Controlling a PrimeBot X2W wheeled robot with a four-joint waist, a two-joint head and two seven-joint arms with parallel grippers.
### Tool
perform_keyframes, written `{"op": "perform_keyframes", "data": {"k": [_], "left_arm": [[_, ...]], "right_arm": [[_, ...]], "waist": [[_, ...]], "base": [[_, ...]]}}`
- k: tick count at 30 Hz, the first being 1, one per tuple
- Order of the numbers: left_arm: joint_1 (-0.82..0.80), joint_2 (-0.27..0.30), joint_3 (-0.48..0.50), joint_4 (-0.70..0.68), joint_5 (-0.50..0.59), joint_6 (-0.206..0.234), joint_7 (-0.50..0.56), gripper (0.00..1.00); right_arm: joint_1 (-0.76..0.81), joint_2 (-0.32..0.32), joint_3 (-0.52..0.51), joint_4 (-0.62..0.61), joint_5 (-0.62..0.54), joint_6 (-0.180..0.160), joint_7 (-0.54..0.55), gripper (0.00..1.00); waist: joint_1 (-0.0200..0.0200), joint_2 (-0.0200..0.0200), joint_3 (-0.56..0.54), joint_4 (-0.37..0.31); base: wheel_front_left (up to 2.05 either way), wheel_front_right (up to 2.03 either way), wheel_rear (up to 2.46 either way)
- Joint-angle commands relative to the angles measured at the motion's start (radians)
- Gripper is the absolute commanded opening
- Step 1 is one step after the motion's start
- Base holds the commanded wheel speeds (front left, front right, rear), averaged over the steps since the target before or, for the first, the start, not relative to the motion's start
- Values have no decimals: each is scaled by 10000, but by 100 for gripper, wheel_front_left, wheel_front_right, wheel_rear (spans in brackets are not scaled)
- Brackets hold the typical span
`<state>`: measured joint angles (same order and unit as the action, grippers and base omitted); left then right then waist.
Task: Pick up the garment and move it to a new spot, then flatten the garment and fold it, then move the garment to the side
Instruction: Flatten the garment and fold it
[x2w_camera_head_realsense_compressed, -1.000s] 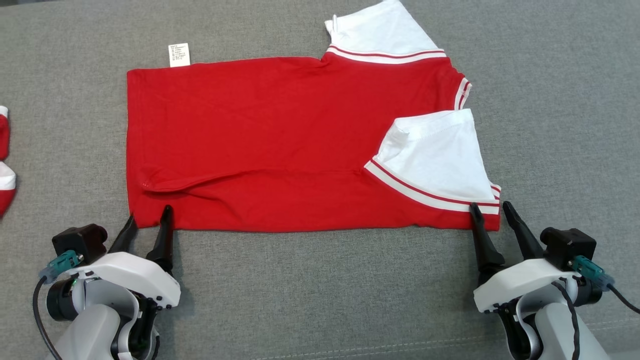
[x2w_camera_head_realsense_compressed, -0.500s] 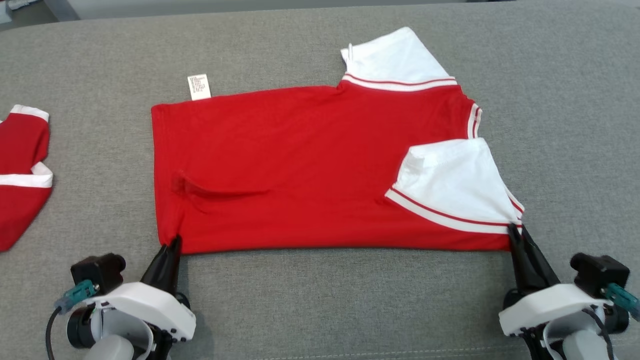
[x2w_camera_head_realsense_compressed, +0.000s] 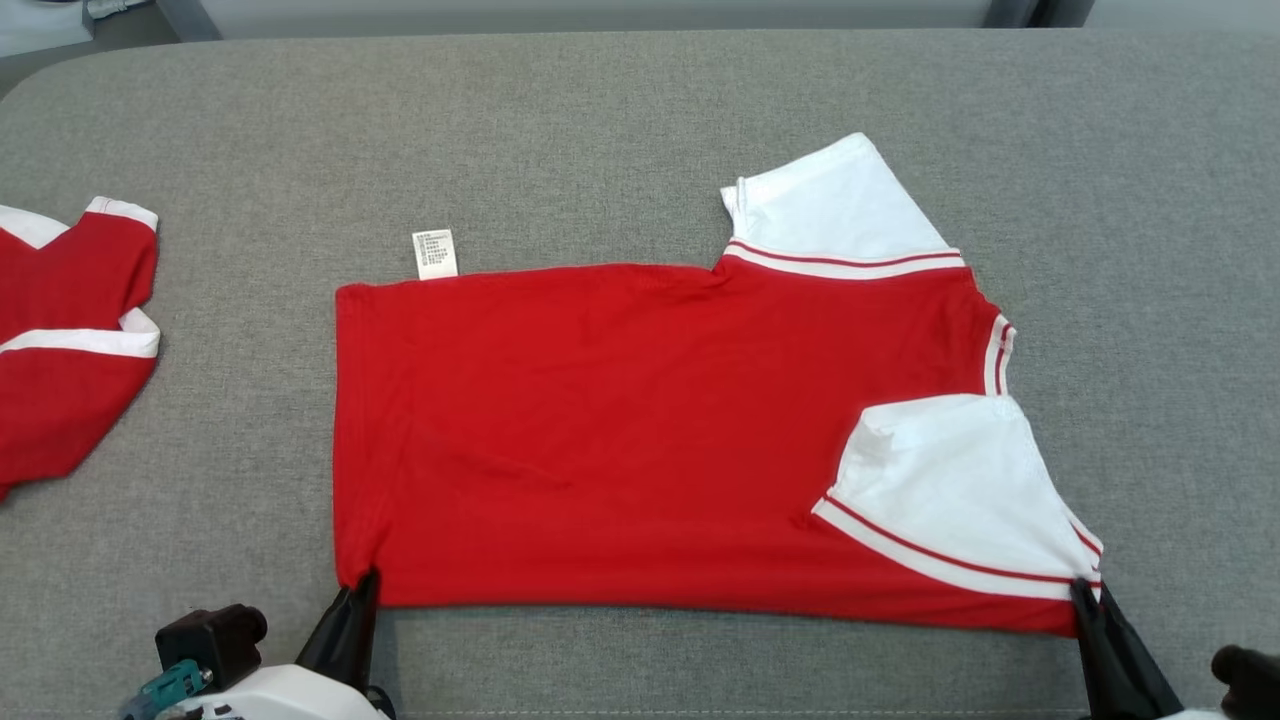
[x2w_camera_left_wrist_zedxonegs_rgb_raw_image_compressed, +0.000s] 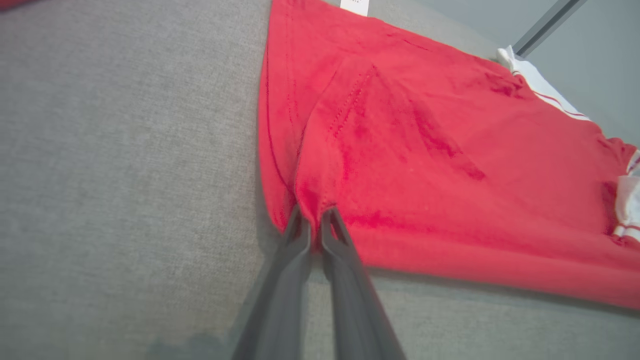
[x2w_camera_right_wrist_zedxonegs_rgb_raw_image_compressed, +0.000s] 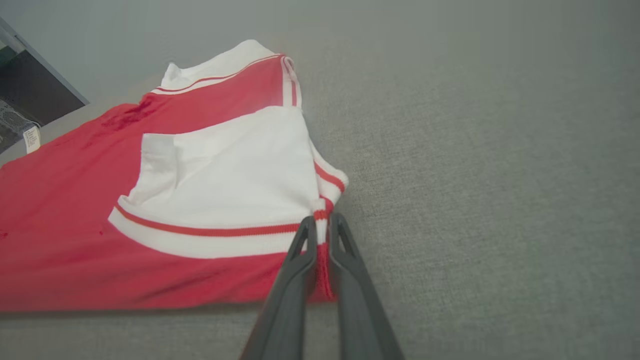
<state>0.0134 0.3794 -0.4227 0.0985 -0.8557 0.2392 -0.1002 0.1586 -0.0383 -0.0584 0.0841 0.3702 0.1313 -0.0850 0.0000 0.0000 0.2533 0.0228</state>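
**While pinched at both near corners, red knit T-shirt with white sleeves (x2w_camera_head_realsense_compressed: 620, 440) lies spread on grey woven fabric surface (x2w_camera_head_realsense_compressed: 600, 130)**

Although most of its red body lies flat, the T-shirt rises into a small peaked fold at its near left corner. There the left gripper (x2w_camera_head_realsense_compressed: 365, 582) has its two dark fingers pressed together on the hem, and the left wrist view shows red cloth squeezed between the tips. The right gripper (x2w_camera_head_realsense_compressed: 1082, 592) is closed just as tightly on the near right corner, at the sleeve's red-striped band. In the right wrist view, red cloth shows in the slit between its fingers.

The shirt sits around the middle of the grey surface, hem toward the robot's left and neck end toward its right. One white sleeve is folded over the red body at the near right, and the other sticks out past the far edge. A small white care label (x2w_camera_head_realsense_compressed: 435, 254) pokes out from the far edge near the hem. Well apart, at the left edge of the head view, lies a second red garment with white bands (x2w_camera_head_realsense_compressed: 60, 340).
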Motion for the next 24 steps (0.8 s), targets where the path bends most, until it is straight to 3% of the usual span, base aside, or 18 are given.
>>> {"op": "perform_keyframes", "data": {"k": [1, 7, 8, 9, 10, 11, 17, 24], "left_arm": [[-84, 345, 391, -239, -55, 107, -35, 0], [11, 409, 279, -136, -30, 245, 171, 0], [3, 435, 255, -83, 18, 295, 197, 0], [-11, 432, 240, -47, 38, 319, 201, 2], [-23, 421, 236, -6, 66, 368, 188, 45], [-37, 403, 227, 23, 110, 423, 153, 100], [29, 288, 381, -14, 291, 800, -275, 100], [-229, 634, 381, -734, 1214, 1381, -819, 100]], "right_arm": [[96, -168, 104, -325, 4, -6, 17, 0], [167, -126, 275, -336, 67, -6, 30, 0], [131, -125, 289, -284, 144, -6, -25, 21], [104, -124, 301, -223, 179, -6, -62, 70], [78, -123, 278, -172, 167, -6, -133, 100], [65, -123, 255, -119, 166, -6, -178, 100], [27, -122, -209, -103, -78, -6, -559, 100], [-377, -121, -633, -699, -930, -6, -842, 100]], "waist": [[0, 0, 12, 0], [0, 0, -34, -54], [0, 0, -54, -54], [0, 0, -78, -44], [0, 0, -107, -28], [0, 0, -139, -7], [0, 0, -376, 124], [0, 0, -848, 244]], "base": [[0, 0, 0], [0, 0, 0], [0, 0, 0], [0, 0, 0], [0, 0, 0], [0, 0, 0], [0, 0, 0], [0, 0, 0]]}}
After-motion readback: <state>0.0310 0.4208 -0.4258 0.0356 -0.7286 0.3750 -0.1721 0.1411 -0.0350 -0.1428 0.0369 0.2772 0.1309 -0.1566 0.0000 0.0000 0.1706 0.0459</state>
